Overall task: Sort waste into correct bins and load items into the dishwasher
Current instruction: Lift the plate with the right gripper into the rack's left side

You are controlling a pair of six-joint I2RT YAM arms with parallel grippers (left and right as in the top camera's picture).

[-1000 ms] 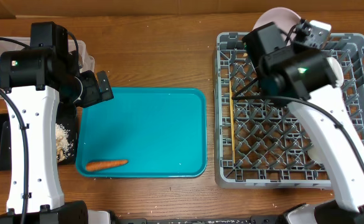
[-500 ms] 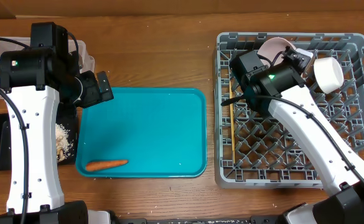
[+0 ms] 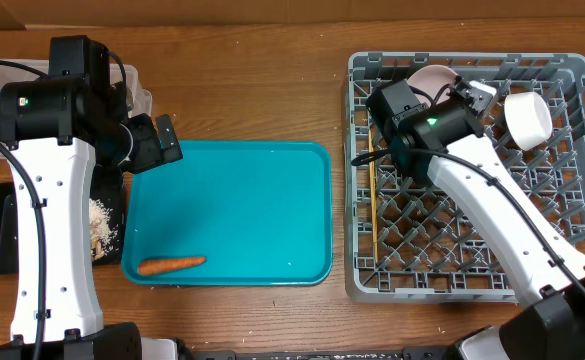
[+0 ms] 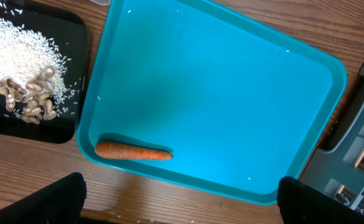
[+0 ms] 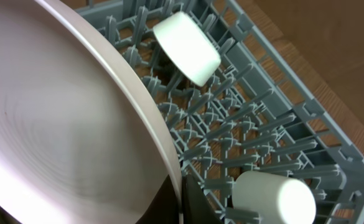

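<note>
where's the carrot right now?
Overhead, robot's left side: the carrot lies on the teal tray along its near-left edge, beside the black tray holding rice.

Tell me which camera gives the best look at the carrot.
Left wrist: the carrot lies large and unblocked near the teal tray's edge. Overhead shows it whole but small. Right wrist shows none of it, only the plate and rack.
</note>
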